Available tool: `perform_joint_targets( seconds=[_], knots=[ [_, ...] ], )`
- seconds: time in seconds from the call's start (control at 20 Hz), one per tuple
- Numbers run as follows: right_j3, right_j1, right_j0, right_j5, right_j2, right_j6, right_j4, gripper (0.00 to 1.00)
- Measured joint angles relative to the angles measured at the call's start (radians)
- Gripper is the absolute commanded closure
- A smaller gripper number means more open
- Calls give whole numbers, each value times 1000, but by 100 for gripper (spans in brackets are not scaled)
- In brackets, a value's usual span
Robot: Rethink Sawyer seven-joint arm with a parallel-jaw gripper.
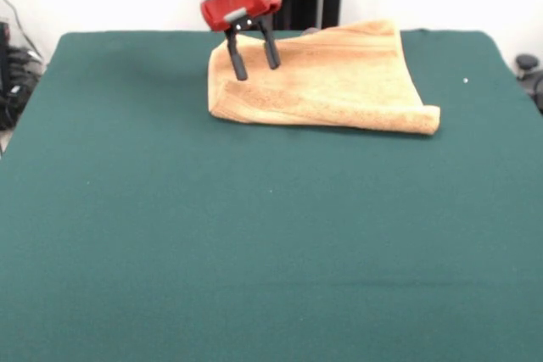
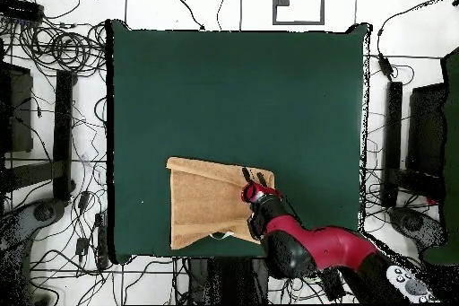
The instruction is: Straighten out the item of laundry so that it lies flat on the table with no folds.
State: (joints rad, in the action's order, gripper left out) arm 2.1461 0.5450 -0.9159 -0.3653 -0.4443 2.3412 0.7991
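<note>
Gripper [image 1: 253,59] spread, fingers over the towel's [image 1: 331,82] corner — nothing pinched. Towel lies doubled near the table's [image 1: 254,235] robot-side edge. Risk: pinching both layers would drag the fold along rather than open it.

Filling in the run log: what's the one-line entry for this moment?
gripper: open, over towel corner | towel: folded over, near robot-side edge | table: towel not yet flat
</note>
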Motion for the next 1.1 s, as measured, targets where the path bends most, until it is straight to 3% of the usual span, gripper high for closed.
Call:
perform_joint_targets(
  seconds=[0.35, 1.1],
  knots=[
    [16, -7, -46, 37, -45, 0, 0, 0],
    [158, -27, -46, 37, -50, 0, 0, 0]
  ],
)
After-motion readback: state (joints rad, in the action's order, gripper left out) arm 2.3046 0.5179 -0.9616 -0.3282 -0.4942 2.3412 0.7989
